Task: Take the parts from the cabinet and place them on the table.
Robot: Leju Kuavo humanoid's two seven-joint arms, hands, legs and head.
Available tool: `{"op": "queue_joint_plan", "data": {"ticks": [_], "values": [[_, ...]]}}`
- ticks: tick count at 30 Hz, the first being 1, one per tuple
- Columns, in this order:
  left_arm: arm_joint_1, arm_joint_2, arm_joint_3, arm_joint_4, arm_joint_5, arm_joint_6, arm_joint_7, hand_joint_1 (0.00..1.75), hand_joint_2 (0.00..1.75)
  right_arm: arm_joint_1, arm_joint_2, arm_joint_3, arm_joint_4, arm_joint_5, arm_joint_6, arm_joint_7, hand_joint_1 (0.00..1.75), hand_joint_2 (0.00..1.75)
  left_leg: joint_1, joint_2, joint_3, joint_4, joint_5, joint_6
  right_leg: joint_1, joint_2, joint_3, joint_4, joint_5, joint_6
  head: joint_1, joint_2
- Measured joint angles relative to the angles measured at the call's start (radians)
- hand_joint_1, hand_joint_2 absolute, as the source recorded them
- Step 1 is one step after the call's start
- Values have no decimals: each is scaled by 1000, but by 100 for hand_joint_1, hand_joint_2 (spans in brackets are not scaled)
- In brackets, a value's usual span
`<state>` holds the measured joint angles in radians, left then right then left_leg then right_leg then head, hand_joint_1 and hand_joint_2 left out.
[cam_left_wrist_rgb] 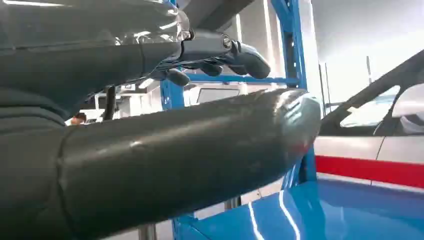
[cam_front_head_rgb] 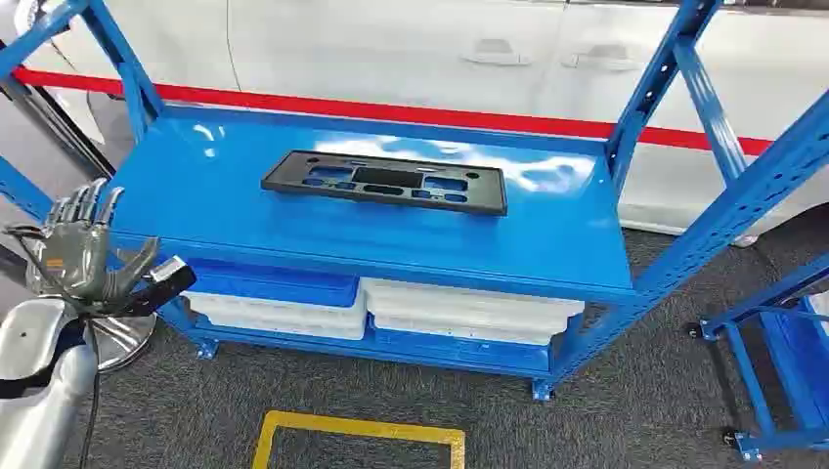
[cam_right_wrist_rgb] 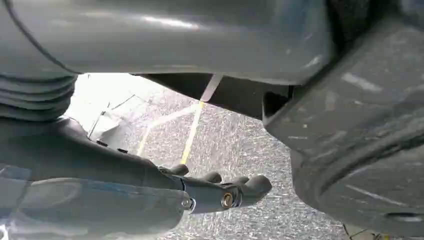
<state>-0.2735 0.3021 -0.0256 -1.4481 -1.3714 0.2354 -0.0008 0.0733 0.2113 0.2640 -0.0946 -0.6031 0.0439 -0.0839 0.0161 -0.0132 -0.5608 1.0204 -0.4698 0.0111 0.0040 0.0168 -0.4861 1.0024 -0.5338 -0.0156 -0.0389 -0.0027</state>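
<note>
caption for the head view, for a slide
Left hand raised, fingers spread, beside the blue rack, where a black slotted part lies flat on the top shelf above white trays.

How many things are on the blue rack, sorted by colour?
Black: 1, the flat part on the top shelf
Blue: 2, trays on the lower shelf
White: 2, trays on the lower shelf
Total: 5

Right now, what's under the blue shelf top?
Under the blue shelf top, stacked trays rest on the lower shelf: blue and white at left, white and blue at right. Their insides are covered, so contents cannot be seen.
</note>
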Motion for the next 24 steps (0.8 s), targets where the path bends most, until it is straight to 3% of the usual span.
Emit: {"op": "queue_joint_plan", "data": {"ticks": [2,5,6,7,9,10,11,12,13,15,16,17,18,19,21,22,23,24], "values": [[-2,0,-2,-2,0,0,0,0,0,0,0,-1,0,0,0,0,0,0,3,-1,20,-11,-5,12,-4,-1,-25,62,-17,11,0,0],[0,-1,-4,-2,0,0,0,0,0,0,0,-2,0,0,1,0,0,0,0,0,33,-11,-19,23,-6,-1,-174,284,-88,22,0,0],[3,-1,-5,-2,0,0,0,0,0,-1,0,-2,0,-1,4,-2,0,0,-2,-1,40,-11,-25,23,-6,-1,-210,323,-88,21,0,0],[5,-2,-6,-2,0,-1,0,0,0,-1,0,-2,0,-1,7,-2,0,0,-4,-1,52,-11,-33,23,-3,-1,-222,314,-58,17,0,0],[7,-3,-8,-2,-2,-2,0,0,0,-1,0,-2,0,-1,10,-5,0,0,-9,-3,81,-12,-52,23,3,-1,-189,188,57,-2,0,0],[6,-3,-8,-2,-2,-2,0,0,0,-1,0,-2,0,-1,11,-4,0,0,-11,-4,96,-13,-62,23,12,-1,-161,91,127,-20,0,0],[10,-5,-8,-1,-3,-3,0,0,0,-1,0,-2,1,-1,10,-3,0,0,-6,-5,98,-20,-68,23,17,-4,-154,75,123,-39,0,0],[8,-6,-10,0,-3,-4,0,0,0,-2,2,-3,4,-1,9,-3,0,0,-8,-8,105,-21,-72,17,29,-2,-162,70,97,-44,0,0],[9,-6,-10,0,-3,-6,1,0,0,1,6,-3,4,0,9,-3,0,0,-1,-8,95,-24,-74,9,31,-3,-139,30,104,-55,0,0],[15,-11,-15,0,-6,-6,-3,0,0,0,6,-3,4,0,10,-5,0,0,-8,-5,116,-18,-63,-3,32,-1,-126,7,100,-60,0,0],[11,-10,-15,0,-6,-6,-2,0,0,0,6,-3,4,0,12,-5,0,0,-9,-4,117,-15,-75,-2,15,-3,-102,-14,102,-57,0,0],[7,-11,-16,0,-6,-5,-3,0,0,1,6,-2,4,0,12,-5,0,0,-7,0,120,8,-85,-6,14,-3,-82,-26,99,-57,0,0],[-3,-10,-16,1,-6,-5,-2,0,0,1,6,-3,4,0,11,-5,0,0,-4,1,92,60,-112,-7,11,-4,-72,-30,96,-62,0,0],[-8,-10,-17,1,-5,-5,-1,0,0,1,6,-3,4,0,11,-5,0,0,1,1,45,130,-140,-12,9,-4,-68,-30,90,-57,0,0],[-1,-10,-18,3,-6,-6,-1,0,0,1,6,-2,4,0,11,-5,0,0,14,3,-41,236,-175,-35,4,-4,-58,-29,77,-48,0,0],[1,-10,-21,5,-6,-6,-2,0,0,1,6,-3,4,0,11,-5,0,0,20,4,-63,238,-153,-47,0,-2,-52,-26,69,-42,0,0],[2,-11,-22,6,-6,-6,-2,0,0,1,6,-2,4,0,11,-5,0,0,27,7,-63,198,-105,-55,-6,-1,-43,-21,58,-34,0,0],[0,-11,-23,6,-7,-6,-2,0,0,1,6,-3,4,0,11,-5,0,0,34,8,-46,125,-39,-62,-13,-1,-34,-14,46,-25,0,0]]}}
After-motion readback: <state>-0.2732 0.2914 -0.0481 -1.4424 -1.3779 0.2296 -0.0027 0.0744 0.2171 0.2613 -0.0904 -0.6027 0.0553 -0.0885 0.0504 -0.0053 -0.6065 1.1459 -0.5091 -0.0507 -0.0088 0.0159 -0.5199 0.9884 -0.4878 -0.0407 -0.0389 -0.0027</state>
